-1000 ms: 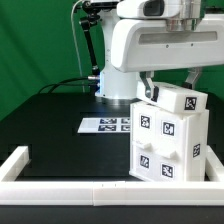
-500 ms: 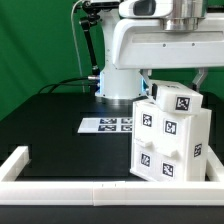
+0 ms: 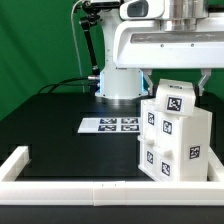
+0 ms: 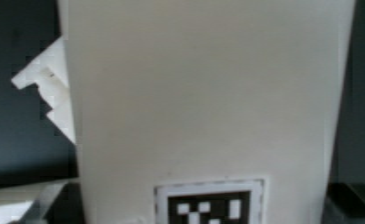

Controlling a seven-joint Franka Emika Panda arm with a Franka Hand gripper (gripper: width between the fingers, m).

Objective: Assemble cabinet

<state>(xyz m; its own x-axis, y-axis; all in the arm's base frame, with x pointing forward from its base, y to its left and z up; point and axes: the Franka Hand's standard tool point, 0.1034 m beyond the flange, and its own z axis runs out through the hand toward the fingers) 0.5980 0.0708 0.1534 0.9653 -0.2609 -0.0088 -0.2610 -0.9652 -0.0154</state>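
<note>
The cabinet (image 3: 172,145), a white box with black-and-white tags on its faces, stands on the black table at the exterior view's right, close to the front rail. A tagged white top piece (image 3: 176,100) sits on it. My gripper (image 3: 177,88) comes down from above with a dark finger on each side of that top piece, closed on it. In the wrist view the top piece's white face (image 4: 197,100) fills most of the picture, with one tag (image 4: 211,205) on it. My fingers show at the bottom corners there.
The marker board (image 3: 110,125) lies flat on the table, to the left of the cabinet in the exterior view. A low white border rail (image 3: 70,186) runs along the front and left edges. The arm's white base (image 3: 120,85) stands behind.
The cabinet and my gripper have shifted together toward the exterior view's right, and the cabinet has turned slightly, so its tagged faces show at a new angle.
</note>
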